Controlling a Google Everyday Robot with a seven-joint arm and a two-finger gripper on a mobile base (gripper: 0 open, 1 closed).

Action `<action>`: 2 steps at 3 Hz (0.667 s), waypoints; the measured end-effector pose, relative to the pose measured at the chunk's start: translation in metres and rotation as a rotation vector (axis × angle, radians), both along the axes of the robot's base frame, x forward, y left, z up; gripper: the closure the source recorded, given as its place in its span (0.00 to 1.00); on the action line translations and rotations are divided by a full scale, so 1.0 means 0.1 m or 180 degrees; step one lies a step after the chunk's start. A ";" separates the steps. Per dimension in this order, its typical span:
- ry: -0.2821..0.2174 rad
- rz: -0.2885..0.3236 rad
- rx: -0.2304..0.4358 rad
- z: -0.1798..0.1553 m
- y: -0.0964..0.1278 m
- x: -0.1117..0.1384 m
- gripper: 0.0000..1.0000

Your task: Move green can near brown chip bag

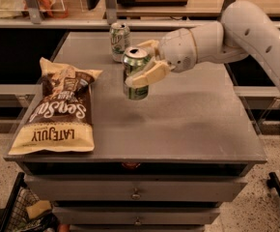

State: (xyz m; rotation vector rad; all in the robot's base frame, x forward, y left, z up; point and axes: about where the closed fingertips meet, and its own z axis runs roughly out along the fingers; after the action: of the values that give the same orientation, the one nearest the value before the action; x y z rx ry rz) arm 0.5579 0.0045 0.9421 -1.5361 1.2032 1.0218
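Observation:
My gripper (141,67) is shut on the green can (136,87) and holds it upright in the air above the middle of the grey table (193,124). The can has a silver top, and its shadow lies on the table below it. The brown chip bag (58,111) lies flat at the table's left side, with white script and "LATE JULY" text. The held can is to the right of the bag, apart from it by about a can's width or two.
A second, paler can (119,41) stands at the back of the table, behind the held one. My white arm (246,33) reaches in from the right. Shelving (130,13) runs behind the table. Drawers (135,192) sit under the tabletop, and a wire basket (24,211) stands at the lower left.

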 end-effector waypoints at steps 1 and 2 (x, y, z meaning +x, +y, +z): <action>0.0091 0.0249 0.0101 -0.10 0.22 -0.17 1.00; 0.0141 0.0432 0.0075 -0.24 0.39 -0.30 1.00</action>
State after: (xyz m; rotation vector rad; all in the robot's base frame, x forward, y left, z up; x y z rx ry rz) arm 0.5277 0.0436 0.9182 -1.6014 1.1252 1.1602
